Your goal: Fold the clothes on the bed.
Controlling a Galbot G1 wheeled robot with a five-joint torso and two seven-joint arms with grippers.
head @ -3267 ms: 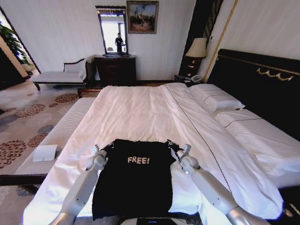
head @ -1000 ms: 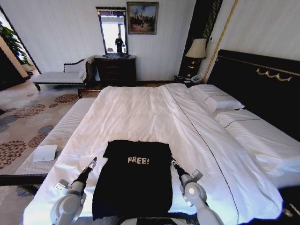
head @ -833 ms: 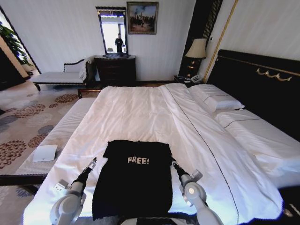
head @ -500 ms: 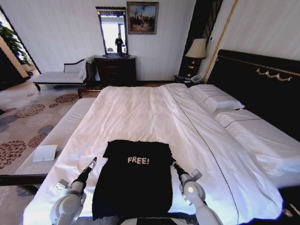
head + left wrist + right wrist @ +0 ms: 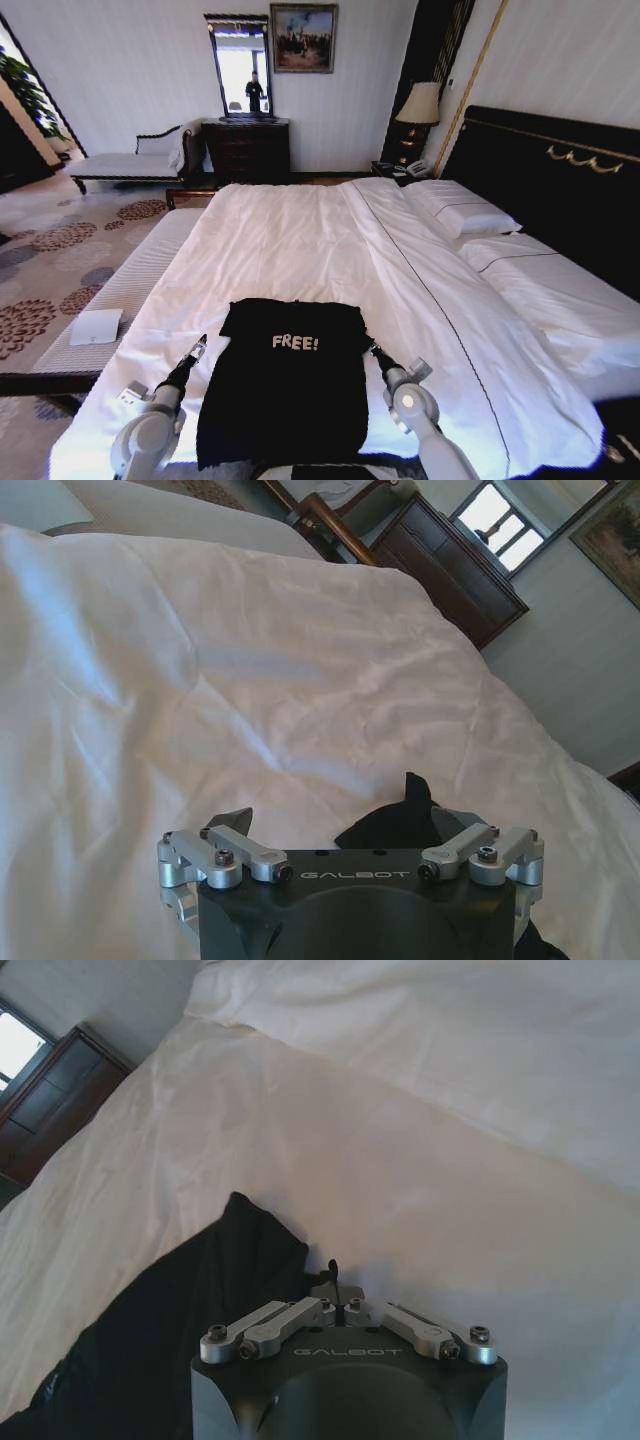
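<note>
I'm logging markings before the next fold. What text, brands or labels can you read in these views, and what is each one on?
"FREE!" in white letters on the chest of the black T-shirt lying on the bed.
"GALBOT" on the body of the left gripper, in the left wrist view.
"GALBOT" on the body of the right gripper, in the right wrist view.
The framed picture on the far wall shows no readable text.

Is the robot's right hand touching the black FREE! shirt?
Cannot tell. In the head view the right hand sits at the black T-shirt's edge; the right wrist view shows neither gap nor contact plainly.
</note>
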